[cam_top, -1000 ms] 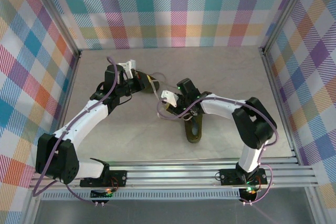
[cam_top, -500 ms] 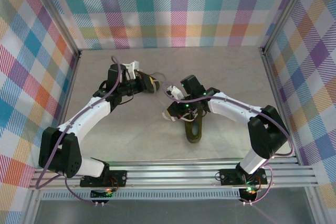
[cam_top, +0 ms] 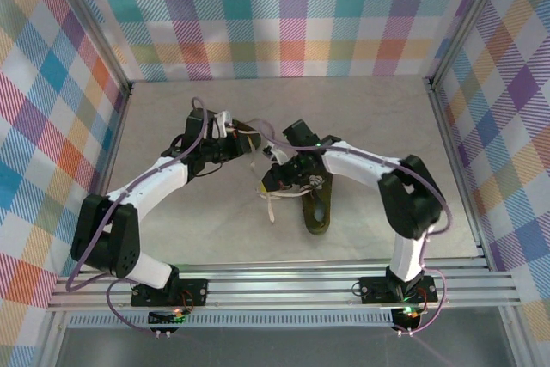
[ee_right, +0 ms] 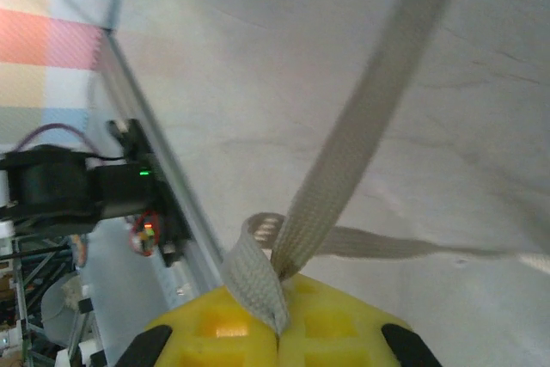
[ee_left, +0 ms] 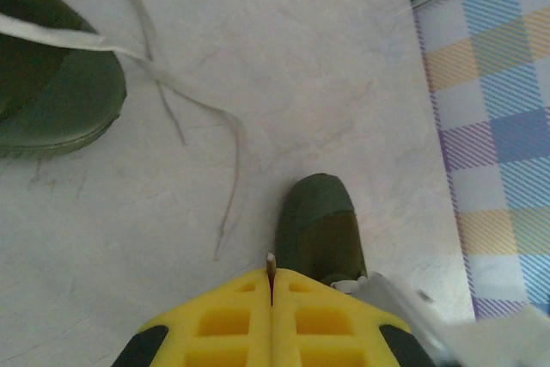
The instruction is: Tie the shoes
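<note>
From where I stand, the right fingers (ee_right: 279, 334) pinch a cream lace (ee_right: 344, 178) near the shoe (cam_top: 318, 212) at five o'clock on the desk (cam_top: 387, 118), and the left fingers (ee_left: 271, 291) are closed above the other shoe (ee_left: 318, 225) at eleven o'clock, so a hard tug may slip the lace or drag a shoe.
</note>
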Controlling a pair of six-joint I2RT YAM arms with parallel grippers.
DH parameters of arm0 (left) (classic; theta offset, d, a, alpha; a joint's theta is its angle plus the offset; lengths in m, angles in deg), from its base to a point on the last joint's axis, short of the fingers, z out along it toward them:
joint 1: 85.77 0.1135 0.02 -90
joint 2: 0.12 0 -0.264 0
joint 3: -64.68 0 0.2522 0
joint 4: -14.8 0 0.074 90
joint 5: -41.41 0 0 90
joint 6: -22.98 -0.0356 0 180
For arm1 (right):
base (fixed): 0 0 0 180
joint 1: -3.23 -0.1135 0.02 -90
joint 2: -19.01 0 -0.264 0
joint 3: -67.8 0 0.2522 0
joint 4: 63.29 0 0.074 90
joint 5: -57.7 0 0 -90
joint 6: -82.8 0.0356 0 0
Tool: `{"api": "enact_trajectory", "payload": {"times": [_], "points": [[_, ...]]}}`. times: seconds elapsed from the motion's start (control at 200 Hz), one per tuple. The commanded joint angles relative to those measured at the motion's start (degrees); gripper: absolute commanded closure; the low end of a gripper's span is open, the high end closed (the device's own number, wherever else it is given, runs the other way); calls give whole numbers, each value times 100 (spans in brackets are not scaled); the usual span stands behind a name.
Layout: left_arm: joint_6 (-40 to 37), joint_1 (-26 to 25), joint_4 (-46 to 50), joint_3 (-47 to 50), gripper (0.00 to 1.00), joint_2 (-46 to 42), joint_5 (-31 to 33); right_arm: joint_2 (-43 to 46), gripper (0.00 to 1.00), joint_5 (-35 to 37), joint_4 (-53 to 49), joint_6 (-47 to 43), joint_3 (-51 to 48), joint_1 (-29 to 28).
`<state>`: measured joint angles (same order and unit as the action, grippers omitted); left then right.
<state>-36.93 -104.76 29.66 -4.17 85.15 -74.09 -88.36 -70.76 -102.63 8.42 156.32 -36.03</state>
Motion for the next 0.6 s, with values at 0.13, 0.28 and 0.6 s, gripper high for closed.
{"api": "enact_trajectory", "payload": {"times": [0.13,0.28,0.6], "points": [[-100,-27,233,-213,100,500,178,-784,85,1393,-540,-362,987,77],[-37,-26,183,-277,100,659,247,-527,63,2246,-432,-455,1059,69],[-88,0,232,-416,100,832,389,772,59,3681,-665,672,111,-70]]}}
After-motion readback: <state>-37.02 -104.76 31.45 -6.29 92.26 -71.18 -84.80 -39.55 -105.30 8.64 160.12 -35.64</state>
